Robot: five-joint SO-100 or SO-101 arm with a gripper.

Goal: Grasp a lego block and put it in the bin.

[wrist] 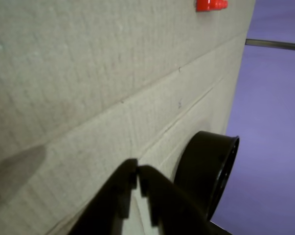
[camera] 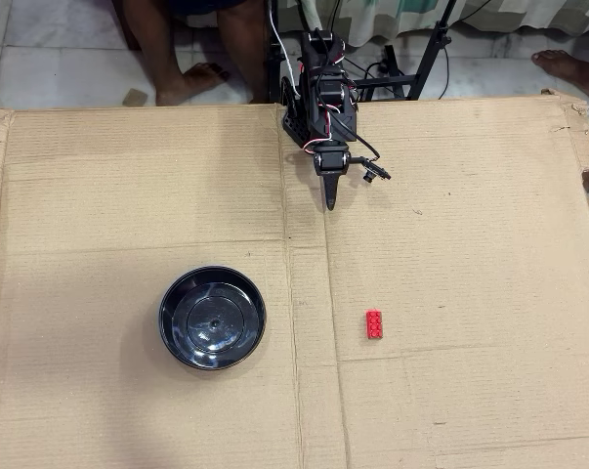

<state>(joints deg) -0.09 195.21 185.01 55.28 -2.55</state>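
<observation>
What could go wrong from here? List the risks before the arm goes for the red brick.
1. The fingers look shut, so driving down as they are could knock the small red studded plastic brick away rather than straddle it.
2. The brick sits at the very top edge of the wrist view, so tracking may lose it.
3. The round glossy black plastic bowl lies well apart from the brick, so a loose grip could drop it on the corrugated cardboard sheet.

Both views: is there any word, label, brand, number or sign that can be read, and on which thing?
None can be read. The lego block, the bin, the cardboard sheet and the gripper show no legible text in either view.
</observation>
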